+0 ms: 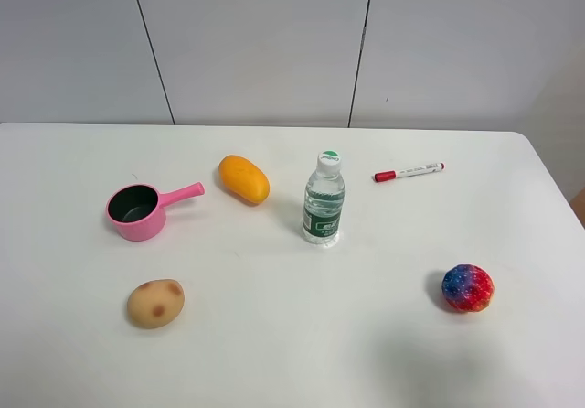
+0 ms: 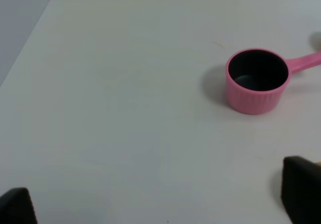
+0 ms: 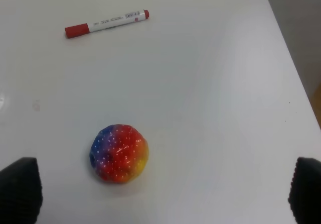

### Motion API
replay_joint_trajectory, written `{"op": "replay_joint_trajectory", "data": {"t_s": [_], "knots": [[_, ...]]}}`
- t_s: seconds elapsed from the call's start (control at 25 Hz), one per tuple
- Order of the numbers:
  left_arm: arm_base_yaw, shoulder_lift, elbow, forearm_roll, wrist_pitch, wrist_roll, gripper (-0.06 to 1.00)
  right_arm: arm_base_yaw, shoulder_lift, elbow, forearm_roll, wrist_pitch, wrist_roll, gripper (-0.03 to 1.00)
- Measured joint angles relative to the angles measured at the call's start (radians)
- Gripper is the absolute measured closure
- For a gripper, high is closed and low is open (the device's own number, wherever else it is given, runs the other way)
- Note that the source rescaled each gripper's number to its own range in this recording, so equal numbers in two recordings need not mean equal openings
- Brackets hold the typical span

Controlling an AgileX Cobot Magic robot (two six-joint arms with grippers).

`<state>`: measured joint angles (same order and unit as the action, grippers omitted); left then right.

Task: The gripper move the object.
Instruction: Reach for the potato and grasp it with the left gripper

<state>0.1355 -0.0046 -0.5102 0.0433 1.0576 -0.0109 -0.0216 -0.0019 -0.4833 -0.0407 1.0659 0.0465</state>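
A: No grab yet! The potato [image 1: 155,303] sits untouched near the table's front left corner.
B: And the left gripper [image 2: 158,201] gapes wide, empty; right gripper [image 3: 163,194] likewise. Whole move ahead.

A pink saucepan [image 1: 128,228], mango [image 1: 243,178], bottle [image 1: 324,209], marker [image 1: 409,171] and speckled ball [image 1: 468,287] share the table [image 1: 292,344].

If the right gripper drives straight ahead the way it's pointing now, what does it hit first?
Likely the speckled ball, just ahead between its open fingers, slightly off centre; depth is unclear.
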Motion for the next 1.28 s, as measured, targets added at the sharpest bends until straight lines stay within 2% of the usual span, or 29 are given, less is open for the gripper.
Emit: {"op": "replay_joint_trajectory", "data": {"t_s": [1.28], "knots": [[0.000,0.000,0.000,0.000,0.000,0.000,-0.05,0.000,0.000,0.000,0.000,0.000,0.000,-0.03]]}}
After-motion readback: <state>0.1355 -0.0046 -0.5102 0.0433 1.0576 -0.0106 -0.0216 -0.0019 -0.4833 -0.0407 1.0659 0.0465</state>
